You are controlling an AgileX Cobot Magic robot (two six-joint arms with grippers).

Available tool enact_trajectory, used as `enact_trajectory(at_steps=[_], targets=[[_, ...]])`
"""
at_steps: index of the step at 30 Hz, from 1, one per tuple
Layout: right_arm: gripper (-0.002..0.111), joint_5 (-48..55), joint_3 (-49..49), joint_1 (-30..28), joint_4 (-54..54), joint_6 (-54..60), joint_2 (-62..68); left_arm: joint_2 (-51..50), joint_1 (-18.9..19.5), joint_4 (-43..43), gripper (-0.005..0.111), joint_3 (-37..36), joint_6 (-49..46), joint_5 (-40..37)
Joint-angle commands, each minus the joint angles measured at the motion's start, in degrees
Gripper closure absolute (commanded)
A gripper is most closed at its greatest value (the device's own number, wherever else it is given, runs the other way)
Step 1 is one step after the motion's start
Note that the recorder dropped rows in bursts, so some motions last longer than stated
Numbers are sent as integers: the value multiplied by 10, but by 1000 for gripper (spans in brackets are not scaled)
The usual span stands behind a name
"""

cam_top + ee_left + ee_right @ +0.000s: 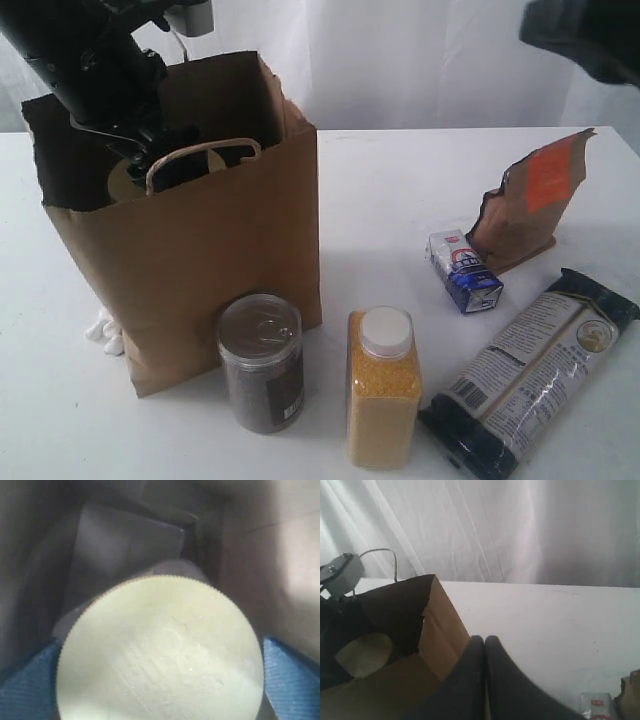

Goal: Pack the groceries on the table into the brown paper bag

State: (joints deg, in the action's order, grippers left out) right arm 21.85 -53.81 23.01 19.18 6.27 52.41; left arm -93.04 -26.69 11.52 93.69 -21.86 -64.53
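**A:** Where do we place the clear jar with the olive-green lid (160,645)?

**B:** We see it down inside the tall kraft-brown paper bag (200,250), lid upward, with the left gripper (160,680) reaching in from above. Its blue pads (290,680) stand wide apart, one on each side of the lid. We cannot tell whether they press the jar or hang clear of it.

**A:** Why upright?

**B:** We judge that an upright jar sits steady on the bag's floor and leaves room beside it. The bag's mouth gapes, so the arm can drop straight in.

**A:** And the rest?

**B:** The rest are outside the bag on the large white tabletop (400,170). The silver pull-tab can (261,365) is just in front of the bag, with the white-capped bottle of yellow grain (383,400) beside it. Further right are the long dark-blue packet (530,370) lying flat, the small blue-and-white carton (465,270), and the brown pouch with the orange label (530,200) standing behind the carton. We reckon the spacing leaves the jaws room around each one.

**A:** The right gripper (485,641)?

**B:** Its black fingers are pressed together on nothing, raised to the bag's right. We think it is waiting out of the way.

**A:** What does each view give us?

**B:** Only the left wrist view shows the pads and the bag's inner folds. The exterior view hides those behind the paper wall, yet it alone shows all five waiting groceries. The right wrist view glimpses the lid through the bag's mouth, and of the groceries outside little but the carton's top.
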Motion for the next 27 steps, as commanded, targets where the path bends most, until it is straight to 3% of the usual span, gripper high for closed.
enact_trajectory(at_steps=[1, 3, 7, 17, 27], targets=[[108, 67, -111, -2, 79, 149, 122, 11, -3, 13, 1, 1, -8, -1], [108, 133, -178, -2, 165, 259, 192, 11, -3, 15, 1, 1, -9, 5], [108, 221, -253, -2, 196, 325, 290, 11, -3, 13, 1, 1, -11, 5], [108, 294, -342, 37, 196, 402, 387, 11, -3, 13, 1, 1, -11, 5], [108, 311, -412, 101, 139, 387, 448, 11, -3, -3, 1, 1, -11, 1]])
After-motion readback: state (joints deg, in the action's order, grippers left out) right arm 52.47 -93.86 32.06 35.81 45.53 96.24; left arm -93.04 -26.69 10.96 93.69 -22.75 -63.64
